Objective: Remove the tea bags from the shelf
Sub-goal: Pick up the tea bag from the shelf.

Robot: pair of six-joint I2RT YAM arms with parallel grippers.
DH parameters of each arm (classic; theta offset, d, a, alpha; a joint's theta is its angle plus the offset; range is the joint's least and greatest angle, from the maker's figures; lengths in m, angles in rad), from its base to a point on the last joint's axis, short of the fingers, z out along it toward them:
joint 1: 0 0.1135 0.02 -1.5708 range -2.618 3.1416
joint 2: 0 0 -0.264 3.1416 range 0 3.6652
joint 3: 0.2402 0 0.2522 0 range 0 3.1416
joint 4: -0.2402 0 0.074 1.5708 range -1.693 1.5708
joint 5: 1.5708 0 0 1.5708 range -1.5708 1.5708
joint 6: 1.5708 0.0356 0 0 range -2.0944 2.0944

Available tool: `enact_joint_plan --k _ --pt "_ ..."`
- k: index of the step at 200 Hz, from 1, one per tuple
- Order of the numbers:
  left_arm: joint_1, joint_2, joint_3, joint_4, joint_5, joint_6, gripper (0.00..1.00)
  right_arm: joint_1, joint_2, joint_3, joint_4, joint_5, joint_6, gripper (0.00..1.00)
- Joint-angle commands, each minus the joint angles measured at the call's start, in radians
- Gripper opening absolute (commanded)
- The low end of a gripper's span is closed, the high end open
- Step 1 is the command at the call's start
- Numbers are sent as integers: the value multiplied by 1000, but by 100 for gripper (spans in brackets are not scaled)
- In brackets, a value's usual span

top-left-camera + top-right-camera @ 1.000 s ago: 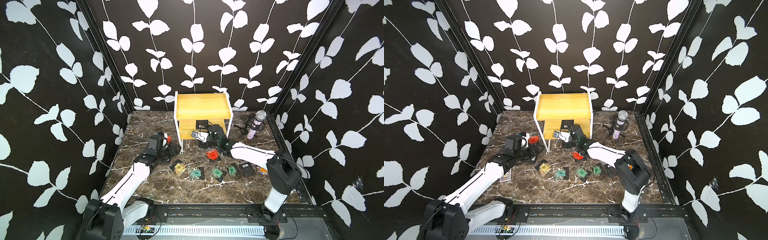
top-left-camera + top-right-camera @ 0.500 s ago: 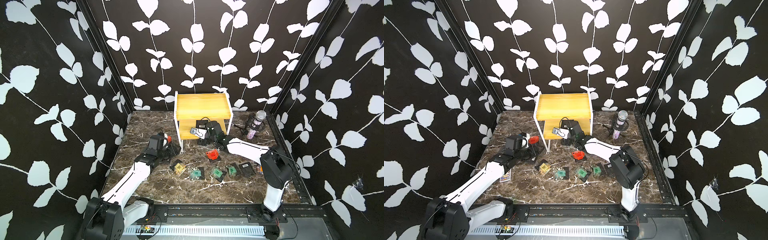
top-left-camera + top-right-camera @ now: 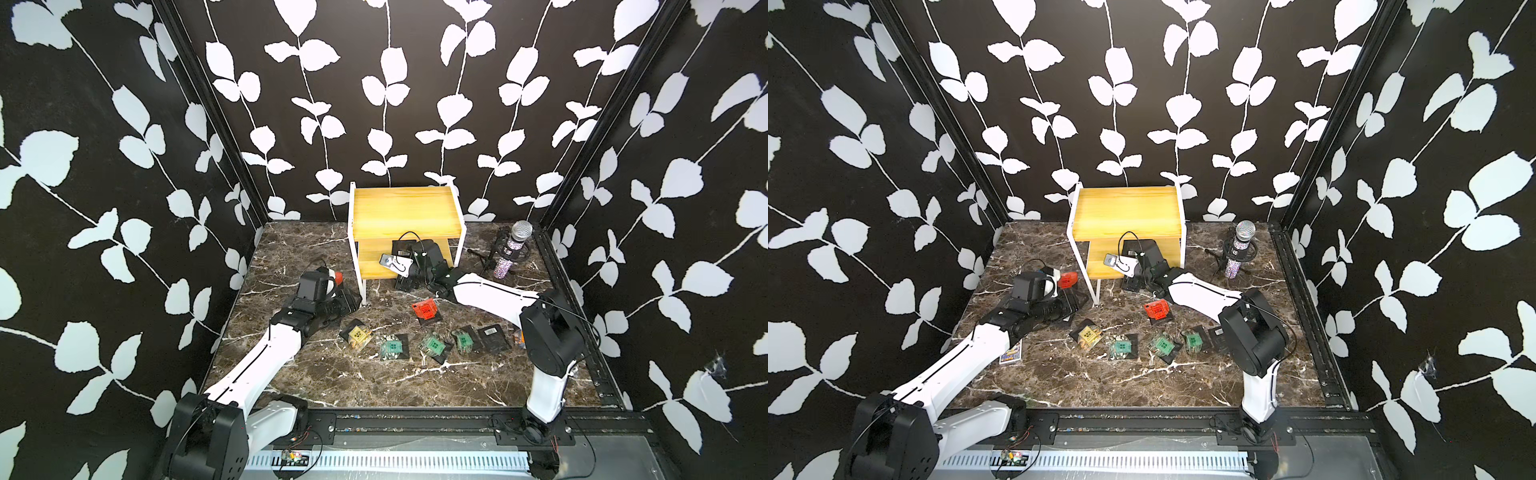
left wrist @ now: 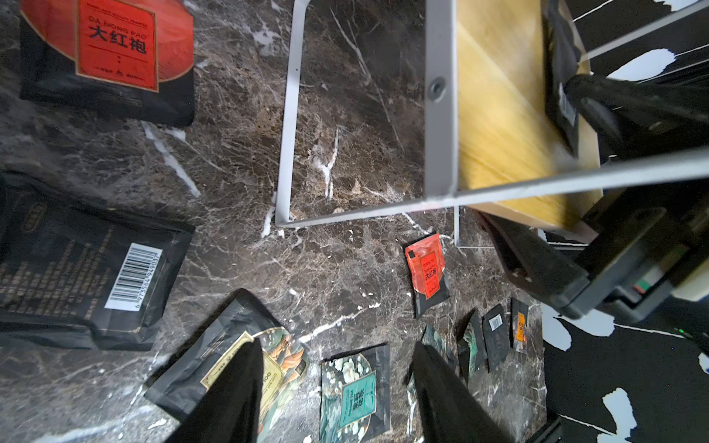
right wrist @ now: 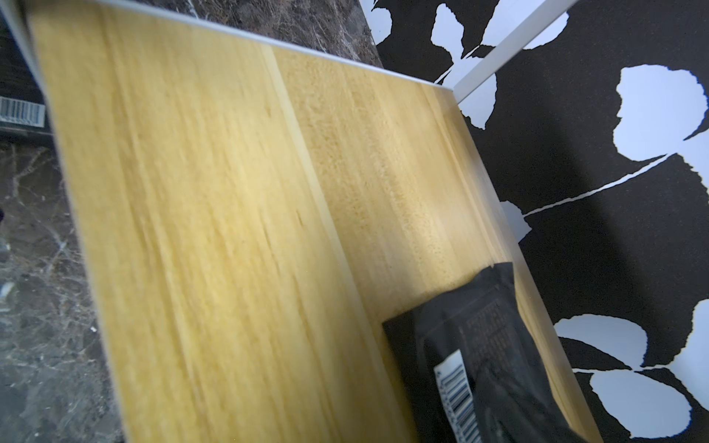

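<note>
Reaching into the yellow wooden, white-framed shelf (image 3: 405, 208), the right gripper (image 3: 409, 253) is at the flat black barcoded tea bag (image 5: 479, 345) on the lower board, probably to pull it out. Its jaws are wide apart. The left gripper (image 4: 335, 345) hangs parted and empty.

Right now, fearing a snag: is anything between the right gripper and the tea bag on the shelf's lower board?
Nothing visible: the barcoded tea bag lies alone on the lower board, the right gripper close beside it.

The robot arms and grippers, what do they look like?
The left arm and right arm have white link shells with black joints and bases; a thin black cable loops at each wrist. The left gripper is black, with tapered fingers.
</note>
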Motion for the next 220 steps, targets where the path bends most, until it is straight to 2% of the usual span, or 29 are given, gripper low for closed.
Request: enact_joint_plan --k 1,65,121,145,188,220 --pt "-2 -4 -21 12 -8 0 57 0 -29 -48 -65 -53 58 92" --pt "-3 10 -28 36 2 -8 57 19 -155 -194 -43 -34 85 81" --pt "-3 12 -26 43 6 -18 57 34 -220 -255 -46 -23 84 71" --pt "-3 2 -29 36 4 -18 57 45 -251 -281 -25 -13 81 73" --pt "-3 0 -25 33 6 -17 57 51 -275 -279 29 28 62 85" --pt "-3 -6 -25 27 6 -15 57 53 -296 -265 47 42 39 87"
